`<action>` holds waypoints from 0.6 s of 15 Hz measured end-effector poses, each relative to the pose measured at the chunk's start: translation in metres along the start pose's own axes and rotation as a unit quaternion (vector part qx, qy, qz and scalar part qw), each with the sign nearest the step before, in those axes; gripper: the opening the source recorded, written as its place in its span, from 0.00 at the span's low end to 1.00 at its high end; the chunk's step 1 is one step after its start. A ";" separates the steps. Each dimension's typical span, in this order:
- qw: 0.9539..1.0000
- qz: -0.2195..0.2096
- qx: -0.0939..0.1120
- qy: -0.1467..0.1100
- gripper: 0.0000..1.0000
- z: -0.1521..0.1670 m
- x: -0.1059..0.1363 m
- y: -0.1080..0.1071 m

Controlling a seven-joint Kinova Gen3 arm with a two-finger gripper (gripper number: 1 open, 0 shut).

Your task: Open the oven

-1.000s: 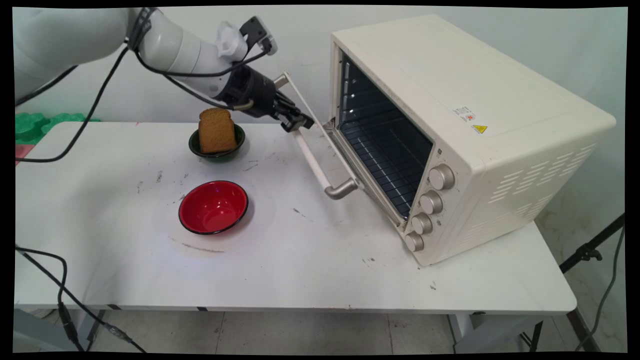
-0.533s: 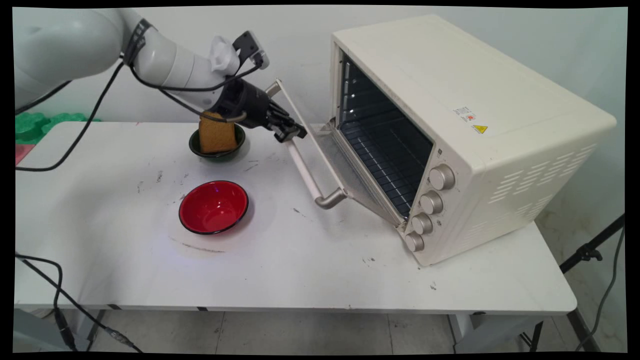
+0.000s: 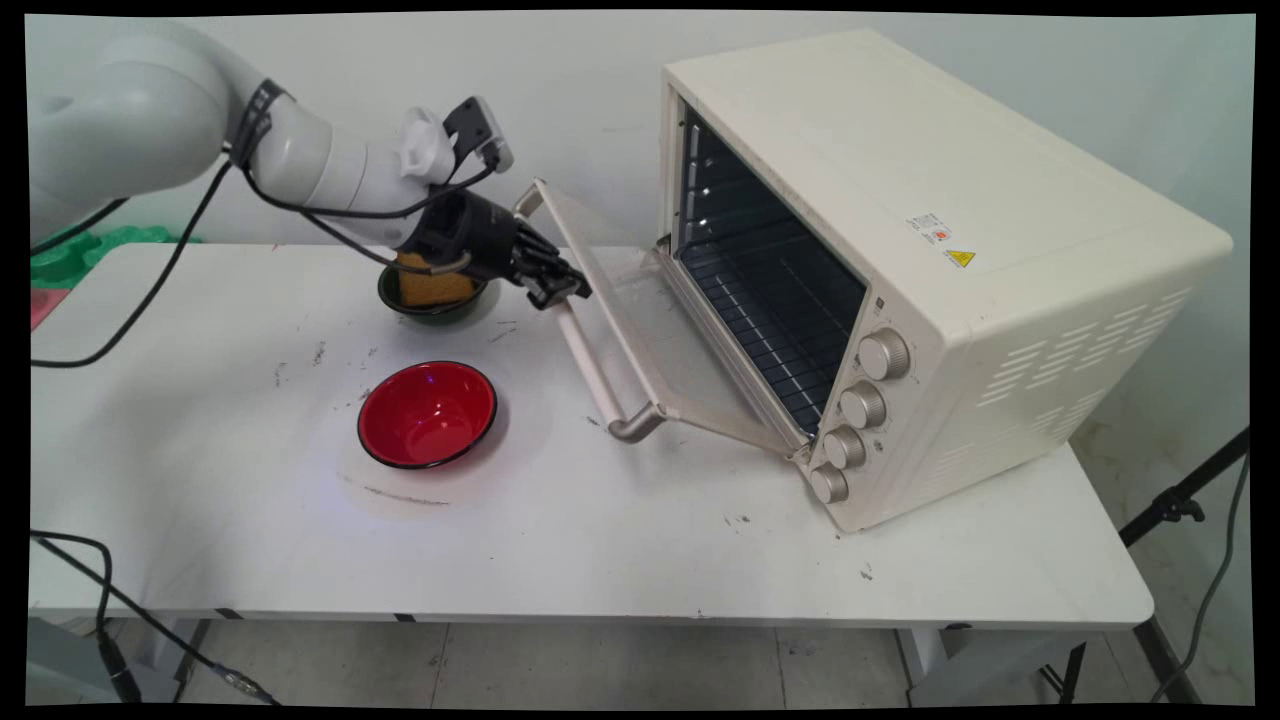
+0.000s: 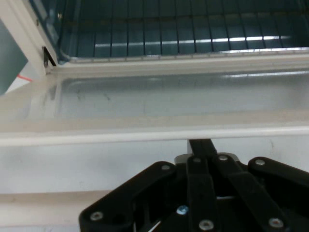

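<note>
Oven door (image 3: 650,330): hanging about half open off the cream toaster oven (image 3: 930,250), which sits on the right half of the table (image 3: 620,560), front facing the left end.
Handle (image 3: 590,350): pale bar with grey end brackets along the door's free edge. That's where your gripper (image 3: 560,288) is sitting.
Grip: fingers look shut and hooked behind the handle bar near its far end. In your hand view the black linkage (image 4: 203,198) reaches across the bar into the gap between it and the door, though the fingertips themselves are hidden.
Inside the oven: dark wire rack (image 4: 183,36), visible past the glass in the hand view.
Knobs (image 3: 860,415): four silver ones stacked down the front's near side.
Writing: small white sticker and a yellow warning triangle (image 3: 958,258) on the oven's top, too tiny to read.
Behind your wrist: green bowl (image 3: 435,300) with a slice of brown toast (image 3: 432,285) standing in it, near the far edge.
Closer in: red bowl (image 3: 427,415), mid-table.
</note>
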 end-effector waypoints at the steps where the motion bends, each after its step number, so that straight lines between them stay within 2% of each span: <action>1: 1.000 0.001 0.000 0.000 0.00 0.000 -0.005 -0.001; 9: 1.000 0.006 -0.001 -0.003 0.00 0.001 -0.036 -0.008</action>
